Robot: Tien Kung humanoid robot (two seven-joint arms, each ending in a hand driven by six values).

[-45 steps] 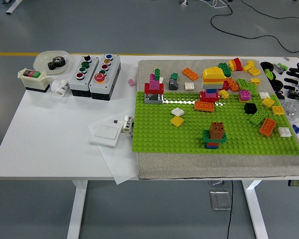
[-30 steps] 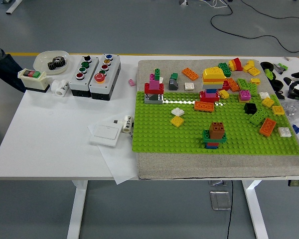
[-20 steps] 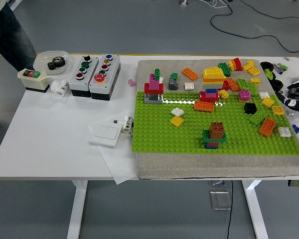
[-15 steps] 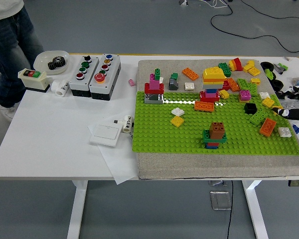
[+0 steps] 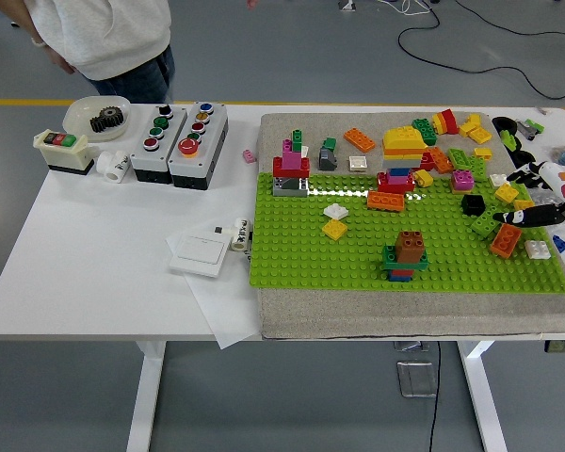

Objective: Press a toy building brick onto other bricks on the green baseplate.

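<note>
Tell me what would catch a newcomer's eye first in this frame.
The bright green baseplate on the table's right half, dotted with coloured bricks, draws the eye first, above all the yellow-topped brick tower near its far edge and the small brown-topped stack closer to the front. At the right edge the robot's right hand reaches in over the loose bricks there. A person in a grey top stands at the far left corner.

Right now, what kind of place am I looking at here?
Probably a robotics lab or test room: a white table holds industrial push-button boxes beside a green baseplate of toy bricks, and cables trail across the grey floor.
</note>
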